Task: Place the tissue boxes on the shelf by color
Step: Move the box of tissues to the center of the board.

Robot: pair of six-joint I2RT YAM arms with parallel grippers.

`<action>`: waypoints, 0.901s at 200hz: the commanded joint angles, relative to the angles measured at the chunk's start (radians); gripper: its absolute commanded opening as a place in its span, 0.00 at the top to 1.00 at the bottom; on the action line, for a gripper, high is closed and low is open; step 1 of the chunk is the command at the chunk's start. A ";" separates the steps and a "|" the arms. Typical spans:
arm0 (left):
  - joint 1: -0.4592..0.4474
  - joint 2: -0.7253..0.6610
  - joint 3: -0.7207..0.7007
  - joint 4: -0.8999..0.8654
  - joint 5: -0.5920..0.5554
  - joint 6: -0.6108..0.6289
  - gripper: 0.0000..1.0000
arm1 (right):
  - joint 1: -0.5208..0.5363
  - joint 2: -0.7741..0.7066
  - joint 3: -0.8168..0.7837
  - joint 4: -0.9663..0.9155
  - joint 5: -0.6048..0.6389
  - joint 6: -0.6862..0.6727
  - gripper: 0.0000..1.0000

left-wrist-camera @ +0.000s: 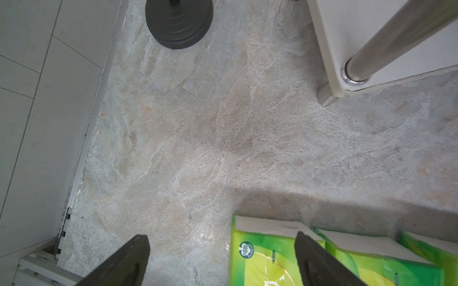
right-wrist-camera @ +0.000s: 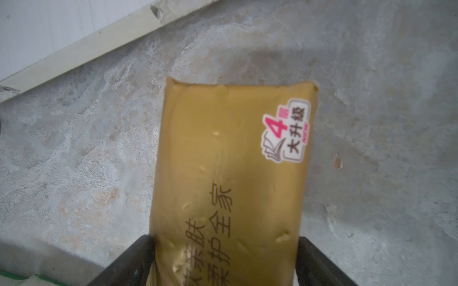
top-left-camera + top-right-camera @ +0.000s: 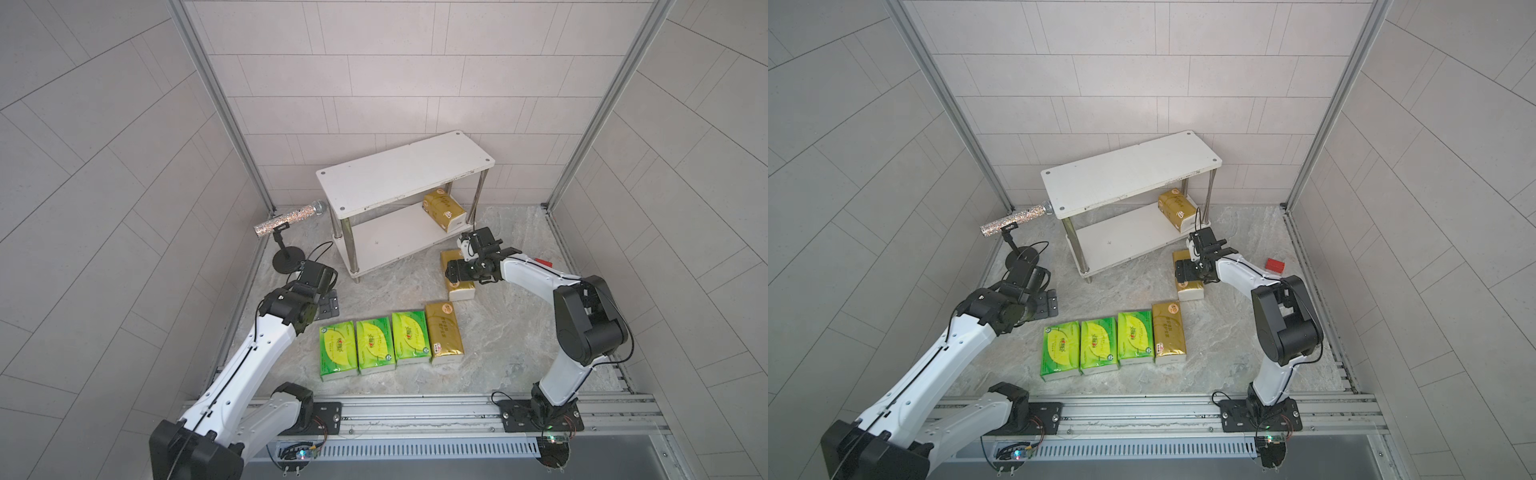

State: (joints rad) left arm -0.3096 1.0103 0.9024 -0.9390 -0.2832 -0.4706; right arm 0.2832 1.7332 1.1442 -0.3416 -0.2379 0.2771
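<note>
Front row: three green packs (image 3: 376, 345) and one gold pack (image 3: 444, 332) are laid side by side, long edges touching. The left gripper (image 1: 221, 237) is held spread wide, gripping nothing, above the worktop (image 3: 519, 332) at the far corner of the leftmost green pack. Open marble is seen from there to the shelf (image 3: 403, 174).

A second gold pack (image 2: 230, 161) lies flat between row and shelf, straddled by the right gripper (image 2: 224, 241). Its fingers are set along both long edges, but whether the pack is clamped or merely flanked cannot be told.

A third gold pack (image 3: 444, 208) is parked at the right end of the lower board, with open board to its left. A microphone (image 3: 286, 218) is stood far left and a red block (image 3: 1275, 264) far right, both well apart from the packs.
</note>
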 commanded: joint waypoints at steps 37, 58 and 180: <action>0.006 0.004 0.001 -0.006 0.020 0.006 0.00 | 0.010 -0.219 -0.184 0.141 0.047 -0.025 0.00; 0.006 0.010 0.003 -0.006 0.041 0.002 0.00 | 0.031 -0.294 -0.282 0.229 0.063 -0.028 0.00; 0.006 0.003 0.014 -0.006 0.020 0.014 0.00 | 0.118 -0.333 -0.547 0.601 0.188 0.038 0.00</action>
State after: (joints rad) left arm -0.3096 1.0210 0.9024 -0.9363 -0.2405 -0.4702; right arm 0.3977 1.3922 0.6144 0.1711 -0.0902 0.2962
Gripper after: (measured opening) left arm 0.999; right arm 0.997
